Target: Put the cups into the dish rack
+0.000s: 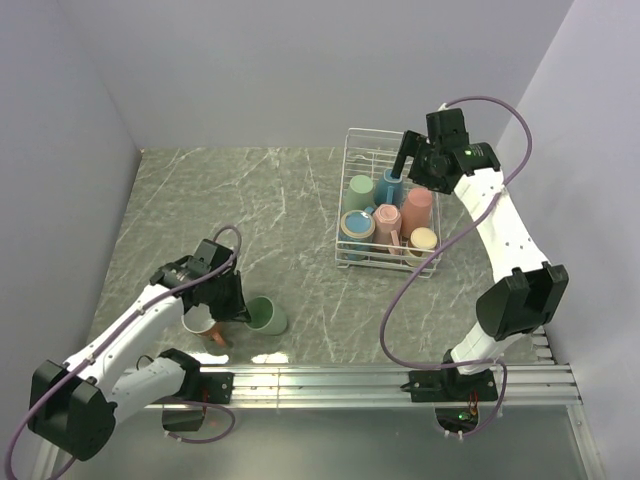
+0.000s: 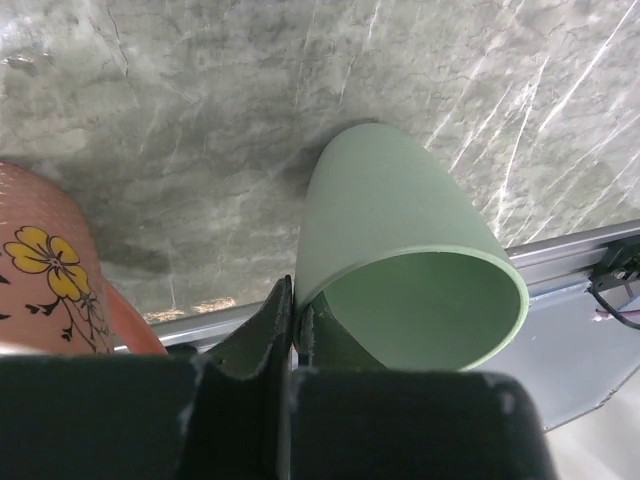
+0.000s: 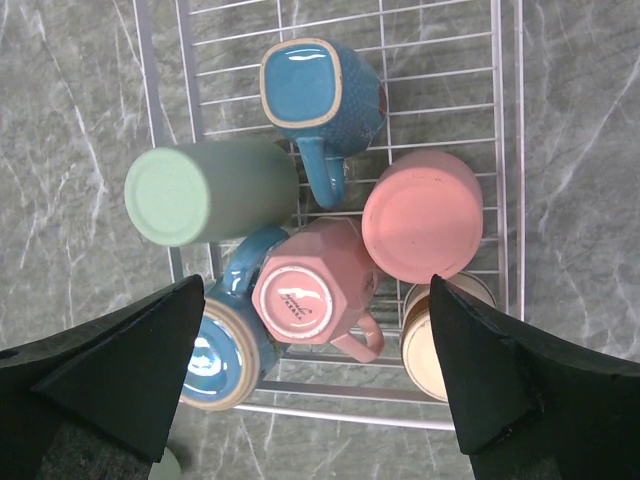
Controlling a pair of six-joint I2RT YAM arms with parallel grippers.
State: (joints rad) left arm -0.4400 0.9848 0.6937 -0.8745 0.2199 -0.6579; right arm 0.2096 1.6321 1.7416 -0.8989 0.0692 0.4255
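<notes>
My left gripper (image 1: pixel 238 310) is shut on the rim of a green cup (image 1: pixel 268 317), which stands upright on the table near the front edge. In the left wrist view the fingers (image 2: pixel 275 330) pinch the wall of the green cup (image 2: pixel 400 230), one inside and one outside. A salmon cup with a yellow flower (image 2: pixel 50 270) sits just left of it (image 1: pixel 202 325). The white wire dish rack (image 1: pixel 375 132) holds several upturned cups: green (image 3: pixel 205 190), blue (image 3: pixel 320 85), pink (image 3: pixel 422 215), hexagonal pink (image 3: pixel 310 295), blue-bottomed (image 3: pixel 215 355) and cream (image 3: pixel 425 340). My right gripper (image 3: pixel 318 300) hangs open and empty above them (image 1: pixel 404 165).
A metal rail (image 1: pixel 380 380) runs along the table's front edge just in front of the green cup. The marble tabletop (image 1: pixel 250 210) lies between the rack and the left arm. Grey walls close in the back and the sides.
</notes>
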